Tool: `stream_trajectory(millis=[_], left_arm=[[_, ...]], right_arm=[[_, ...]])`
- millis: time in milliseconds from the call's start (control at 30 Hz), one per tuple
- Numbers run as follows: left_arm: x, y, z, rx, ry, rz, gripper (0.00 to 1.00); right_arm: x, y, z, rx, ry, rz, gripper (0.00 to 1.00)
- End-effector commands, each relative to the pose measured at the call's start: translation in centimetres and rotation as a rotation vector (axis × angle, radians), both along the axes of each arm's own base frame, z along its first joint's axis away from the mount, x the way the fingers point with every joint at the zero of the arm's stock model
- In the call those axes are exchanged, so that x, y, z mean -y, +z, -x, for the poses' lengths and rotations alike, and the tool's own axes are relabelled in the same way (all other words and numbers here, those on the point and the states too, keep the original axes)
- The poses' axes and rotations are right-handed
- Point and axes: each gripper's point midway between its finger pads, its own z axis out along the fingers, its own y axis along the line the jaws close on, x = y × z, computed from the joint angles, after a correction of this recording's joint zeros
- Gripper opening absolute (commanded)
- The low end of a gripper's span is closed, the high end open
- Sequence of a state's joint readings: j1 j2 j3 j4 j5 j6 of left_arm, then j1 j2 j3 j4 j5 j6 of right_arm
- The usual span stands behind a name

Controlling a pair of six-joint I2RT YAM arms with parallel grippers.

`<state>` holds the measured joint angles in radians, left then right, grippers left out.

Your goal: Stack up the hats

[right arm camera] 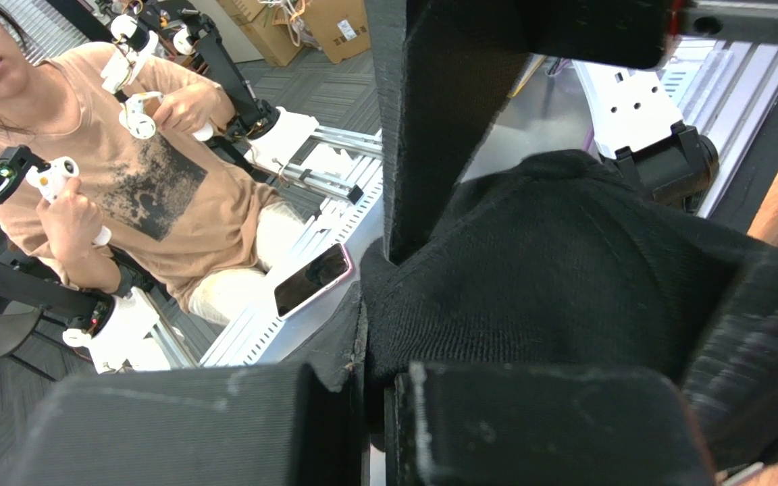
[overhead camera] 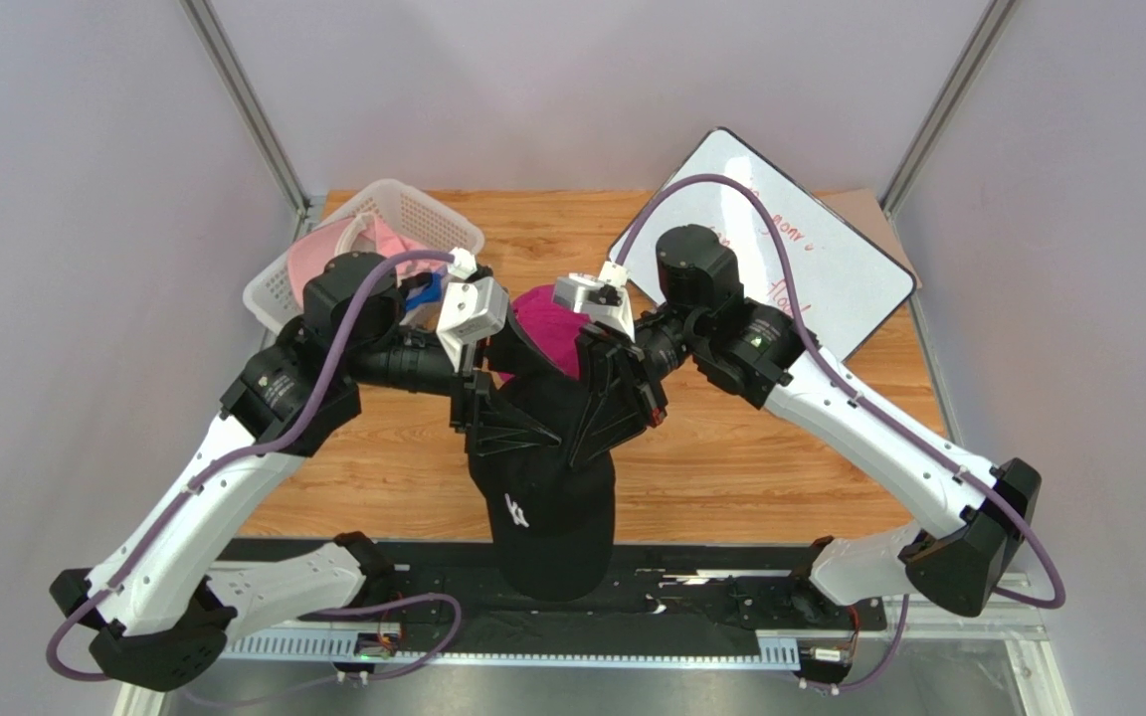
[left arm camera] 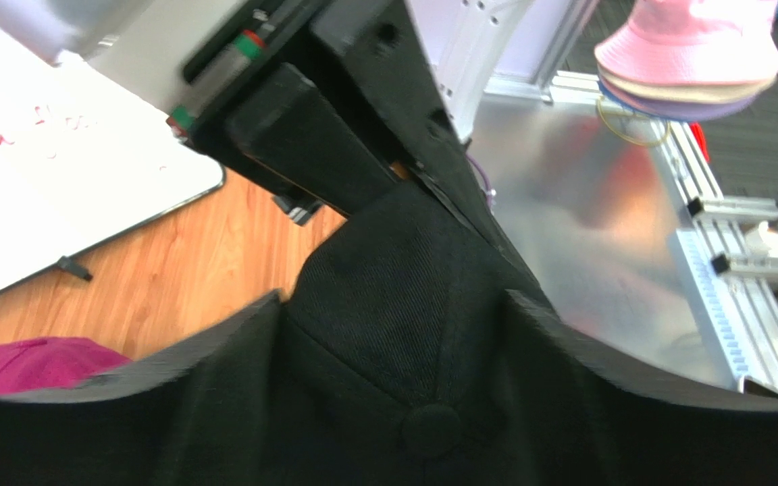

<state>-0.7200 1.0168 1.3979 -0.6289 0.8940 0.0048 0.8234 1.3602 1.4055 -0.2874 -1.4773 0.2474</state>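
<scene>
Jaws on the left gripper [overhead camera: 497, 422] are spread wide with the crown of the black NY cap [overhead camera: 557, 507] filling the gap between them. The fabric touches both fingers, but honestly I can't tell if they're squeezing it or just sitting around it. Over at 10 o'clock on the wooden table [overhead camera: 774, 463] sits the white mesh basket [overhead camera: 385, 202] with a light pink cap [overhead camera: 348, 239] inside. The black cap is dead centre in the top view, brim pointing to 6 o'clock and hanging past the near table edge, white logo facing up. Right at its 12 o'clock, tucked between the two wrists, is the magenta cap [overhead camera: 546, 325]. The right gripper [overhead camera: 609, 410] has its jaws pressed together, pinching the black cap's fabric on its 3 o'clock side. A whiteboard [overhead camera: 818, 246] lies out at 2 o'clock.
</scene>
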Motion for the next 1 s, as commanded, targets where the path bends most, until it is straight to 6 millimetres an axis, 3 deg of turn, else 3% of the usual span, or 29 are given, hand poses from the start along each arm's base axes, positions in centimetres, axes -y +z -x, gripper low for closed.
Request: stream_trajectory(millis=[0,67,133,167,233,267,433,500,533,567,633,767,867,933,967], left_arm=[[-0.4,-0.4,1.7,0.014,-0.082,0.009,0.71],[-0.6,-1.0,2.2,0.000,-0.099,0.002,0.52],[-0.9,-1.3,2.5,-0.001,-0.100,-0.001,0.40],[-1.0,-1.6,2.6,-0.005,-0.098,-0.005,0.26],[-1.2,-1.9,2.8,-0.006,-0.096,-0.010,0.13],[-1.2,-2.1,2.4,-0.004,-0.076,-0.017,0.00],[-1.4,-2.5,0.6,0.006,0.042,-0.037,0.00],[-1.5,-2.9,-1.5,0.000,0.174,-0.059,0.00],[-1.6,-2.6,-2.5,-0.009,0.239,-0.051,0.00],[-2.1,-2.8,-4.4,-0.006,0.354,-0.058,0.00],[-2.5,-1.6,-5.6,-0.020,0.450,-0.001,0.00],[-3.6,2.0,-6.8,-0.037,0.584,0.155,0.00],[-3.8,5.8,-6.5,-0.047,0.597,0.291,0.00],[-4.0,7.5,-7.0,-0.071,0.629,0.346,0.00],[-4.5,8.6,-7.5,-0.070,0.669,0.379,0.00]], right_arm=[[2.0,1.8,1.5,0.039,0.155,-0.077,0.00],[1.9,2.1,1.1,0.043,0.146,-0.081,0.00],[1.9,2.3,0.2,0.042,0.123,-0.076,0.00],[1.8,2.4,-0.2,0.050,0.114,-0.082,0.00],[1.7,2.5,-1.0,0.050,0.094,-0.078,0.00],[1.7,2.7,-1.3,0.049,0.087,-0.074,0.00],[1.4,2.2,-4.0,0.028,0.016,-0.053,0.02],[1.3,1.9,-5.8,0.013,-0.058,-0.036,0.27],[1.4,1.6,-6.5,0.009,-0.088,-0.032,0.53],[1.2,1.4,-7.6,0.004,-0.149,-0.024,0.71],[1.9,1.5,-9.9,0.006,-0.264,-0.020,1.00],[3.5,1.3,-15.2,-0.047,-0.553,0.023,1.00],[4.0,1.4,-16.5,-0.052,-0.667,0.023,1.00],[4.2,1.1,-16.2,-0.077,-0.720,0.023,1.00],[4.1,2.0,-17.0,-0.036,-0.778,-0.038,1.00]])
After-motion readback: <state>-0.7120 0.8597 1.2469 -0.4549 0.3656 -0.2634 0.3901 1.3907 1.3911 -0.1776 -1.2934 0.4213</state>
